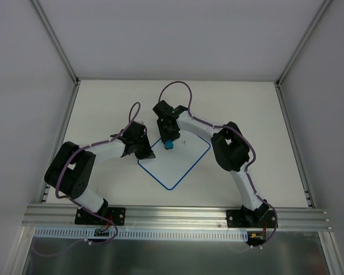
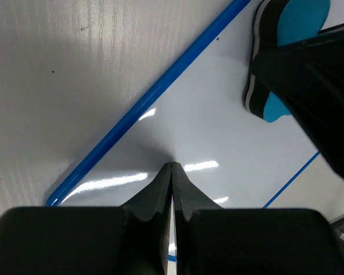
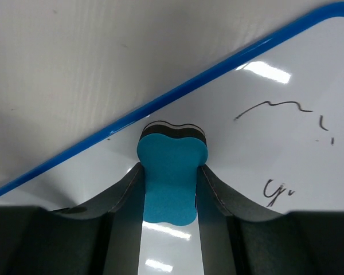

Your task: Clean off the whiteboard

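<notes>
Gleaming whiteboard [image 1: 178, 166] under waisted blue eraser [image 3: 169, 180].

Whiteboard mid-counter, with one of my claws at each of two corners.

The whiteboard [image 1: 175, 166] lies flat on the counter [image 1: 103, 103], turned cornerwise, one corner towards my bases and one away. My left claw [image 1: 146, 152] is at its left corner, fingers pressed together, tips on the board just inside the edge. My right claw [image 1: 167, 140] is near the far corner, right of the left one and a little behind it. The eraser [image 1: 168, 144] is wedged between its fingers and rests on the board just inside the far-left edge. Scribbles [image 1: 184, 141] lie just right of the eraser.
</notes>
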Available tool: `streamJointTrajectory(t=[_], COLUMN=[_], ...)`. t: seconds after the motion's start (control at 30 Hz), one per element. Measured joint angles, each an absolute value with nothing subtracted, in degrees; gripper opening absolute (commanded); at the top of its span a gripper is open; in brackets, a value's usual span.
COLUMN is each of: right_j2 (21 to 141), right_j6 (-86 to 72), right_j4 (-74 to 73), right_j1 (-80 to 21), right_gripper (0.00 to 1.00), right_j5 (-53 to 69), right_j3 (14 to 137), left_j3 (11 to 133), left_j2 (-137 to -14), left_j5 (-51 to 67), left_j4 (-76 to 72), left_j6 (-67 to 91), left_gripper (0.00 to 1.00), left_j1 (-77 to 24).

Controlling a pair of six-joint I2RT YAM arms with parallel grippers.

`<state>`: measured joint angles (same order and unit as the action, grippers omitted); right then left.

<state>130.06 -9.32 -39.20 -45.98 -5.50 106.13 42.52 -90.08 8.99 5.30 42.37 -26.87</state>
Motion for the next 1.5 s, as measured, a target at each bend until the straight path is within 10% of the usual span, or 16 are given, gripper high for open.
streamJointTrajectory(t=[0.43,1.0,1.5], right_j2=[128.7,138.6,133.0], right_j6=[-10.0,-8.2,-7.2], right_j4=[-40.7,-49.6,-45.4], right_j1=[-32.1,-40.2,-40.6], right_gripper=[0.0,0.0,0.0], right_j5=[-5.1,-5.6,-5.3], right_j3=[104.5,122.1,111.8], left_j3=[42.3,42.2,42.3], left_j2=[-90.0,-89.9,-89.9], left_j5=[9.0,9.0,9.1], left_j4=[5.2,5.2,5.2], left_j6=[42.3,42.3,42.2], left_gripper=[0.0,0.0,0.0], left_j1=[-26.9,-26.9,-26.9])
